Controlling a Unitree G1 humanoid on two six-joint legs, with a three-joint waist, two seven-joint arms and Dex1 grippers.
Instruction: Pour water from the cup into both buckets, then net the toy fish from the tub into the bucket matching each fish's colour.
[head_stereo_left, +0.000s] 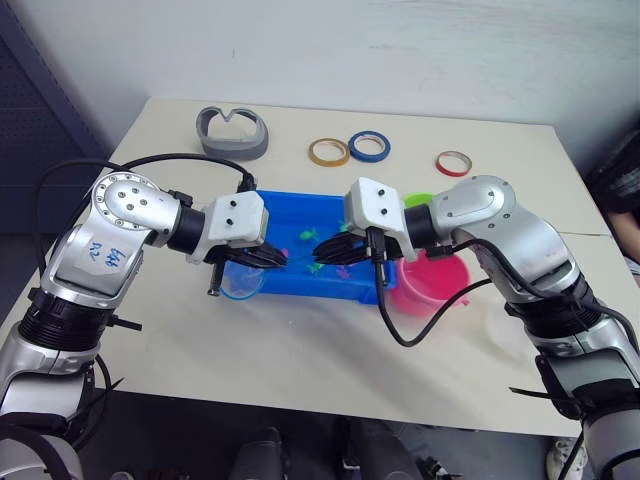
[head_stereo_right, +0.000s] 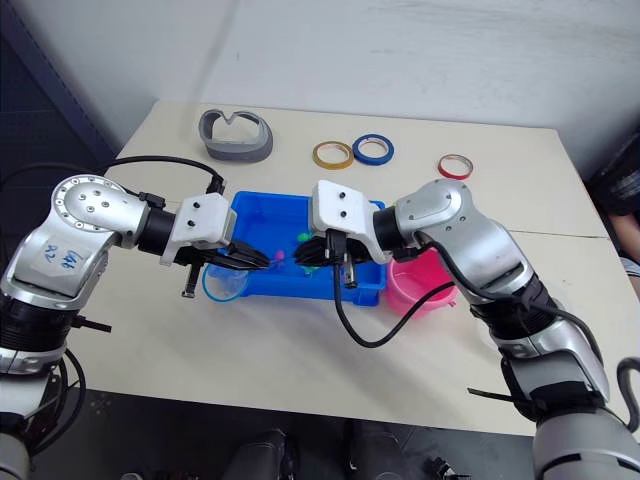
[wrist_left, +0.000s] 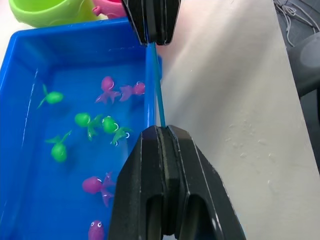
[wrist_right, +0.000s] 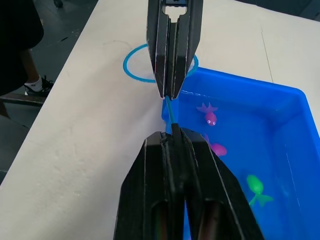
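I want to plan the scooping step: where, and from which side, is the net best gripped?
Grip the thin handle, not the hoop. The hoop seems to hang in the air by the tub, and its mesh is soft. The handle is straight and runs high above the tub, so come end-on, fingers closing across it, as the left gripper and the right gripper do.

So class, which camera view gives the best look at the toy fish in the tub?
The left wrist view: green and pink toy fish lie spread across the tub. The right wrist view shows three; in the eye views the grippers cover most.
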